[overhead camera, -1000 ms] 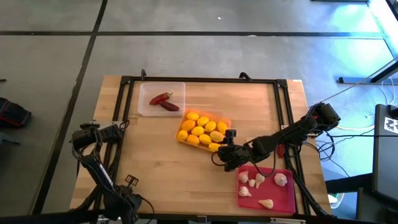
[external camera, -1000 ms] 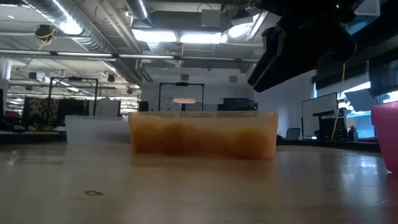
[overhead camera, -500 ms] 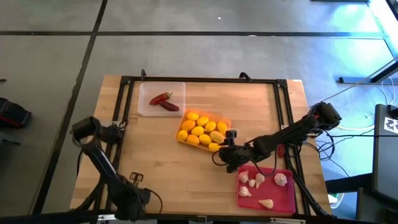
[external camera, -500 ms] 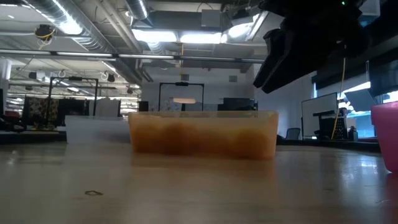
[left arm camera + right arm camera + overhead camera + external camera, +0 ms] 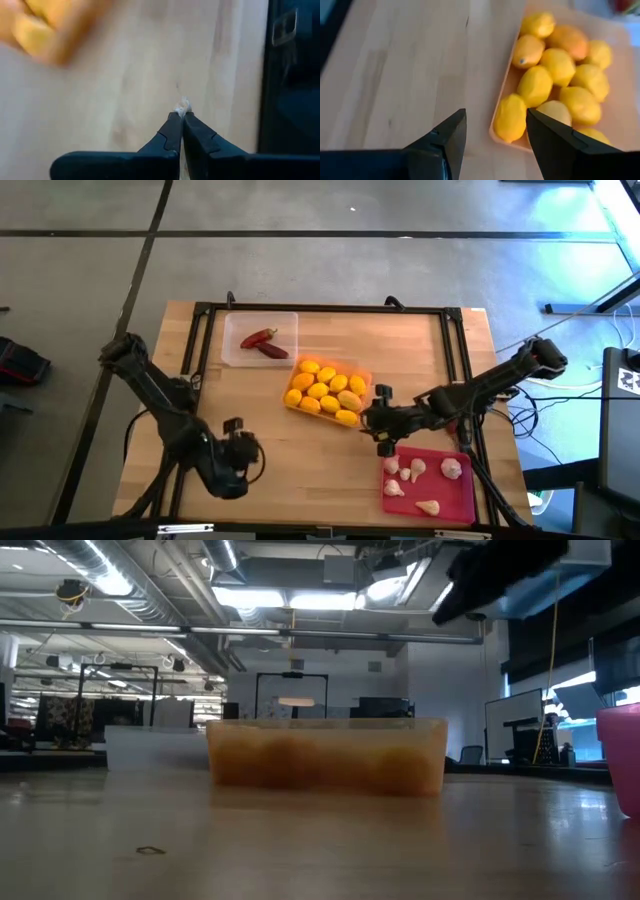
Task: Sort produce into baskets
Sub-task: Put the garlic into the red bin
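Surface: light wood table [image 5: 270, 405] with a black frame along its edges, grey floor around it. Low view looks past the table into an open workshop: ceiling ducts, strip lights, monitors at the back. No readable text or labels anywhere.

Trays, high view, clock from table centre:
- clear tray [image 5: 260, 338] at 11 o'clock, two chili peppers [image 5: 264, 344] in it
- orange tray [image 5: 328, 391] at centre, full of lemons [image 5: 321, 390]
- red-pink tray [image 5: 428, 486] at 4 o'clock, six pieces of garlic in it

Right gripper [image 5: 382, 425]: between the orange and red-pink trays, just off the orange tray's 4 o'clock corner. Fingers half open, nothing between them; right wrist view shows the lemons just ahead.

Left gripper [image 5: 237, 452]: over bare wood at 7 o'clock. Fingers pressed together, holding a small pale thing; it shows at their tips in the left wrist view, can't tell what.

Versus 1 s ago: left arm swung in from the table's left edge to the 7 o'clock spot. Right gripper lifted a little, now mostly out of the low view's top. Produce unchanged.
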### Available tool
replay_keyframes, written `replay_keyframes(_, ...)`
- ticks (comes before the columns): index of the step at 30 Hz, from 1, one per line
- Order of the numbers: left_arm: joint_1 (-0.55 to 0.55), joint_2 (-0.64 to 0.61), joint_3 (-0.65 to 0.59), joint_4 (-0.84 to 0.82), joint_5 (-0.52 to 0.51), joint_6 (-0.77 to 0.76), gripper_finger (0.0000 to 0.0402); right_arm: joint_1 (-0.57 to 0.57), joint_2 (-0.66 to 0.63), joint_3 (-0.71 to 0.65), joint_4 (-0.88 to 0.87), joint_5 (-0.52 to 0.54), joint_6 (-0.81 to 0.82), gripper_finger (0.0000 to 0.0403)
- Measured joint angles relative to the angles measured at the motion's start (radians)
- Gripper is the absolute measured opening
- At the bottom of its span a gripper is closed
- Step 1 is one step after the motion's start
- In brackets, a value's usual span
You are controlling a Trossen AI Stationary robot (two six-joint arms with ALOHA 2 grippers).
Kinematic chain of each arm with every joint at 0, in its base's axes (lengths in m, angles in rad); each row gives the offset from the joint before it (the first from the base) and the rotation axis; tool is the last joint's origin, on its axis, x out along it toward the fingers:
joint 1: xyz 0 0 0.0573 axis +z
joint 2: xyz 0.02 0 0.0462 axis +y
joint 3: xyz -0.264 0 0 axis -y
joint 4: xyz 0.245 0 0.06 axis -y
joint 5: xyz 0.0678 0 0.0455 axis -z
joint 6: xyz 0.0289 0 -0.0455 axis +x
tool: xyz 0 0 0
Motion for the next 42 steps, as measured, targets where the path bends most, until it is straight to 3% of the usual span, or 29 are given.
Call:
replay_keyframes(8, 0.114, -0.033, -0.007, 0.030, -0.270, 0.241, 0.0006, 0.000, -0.056, 0.000, 0.065, 0.011, 0.102, 0.0198)
replay_keyframes(12, 0.170, -0.031, -0.034, 0.197, -0.374, 0.407, 0.0007, -0.001, -0.044, 0.000, 0.108, 0.007, 0.120, 0.0198)
replay_keyframes(18, 0.264, -0.031, -0.123, 0.590, -0.372, 0.702, 0.0005, -0.003, 0.002, 0.000, 0.253, 0.021, 0.123, 0.0204)
replay_keyframes(23, 0.322, -0.031, -0.192, 0.893, -0.287, 0.849, 0.0006, -0.003, 0.059, 0.000, 0.418, -0.009, 0.101, 0.0253)
replay_keyframes(29, 0.339, -0.031, -0.243, 1.149, -0.230, 0.955, 0.0007, -0.028, 0.110, 0.000, 0.510, 0.087, 0.070, 0.0306)
replay_keyframes(34, 0.342, -0.031, -0.254, 1.196, -0.184, 0.984, 0.0007, -0.029, 0.177, 0.001, 0.750, 0.018, -0.024, 0.0306)
replay_keyframes(42, 0.343, -0.031, -0.254, 1.222, -0.174, 0.982, 0.0007, -0.042, 0.218, 0.000, 0.871, 0.079, -0.078, 0.0260)
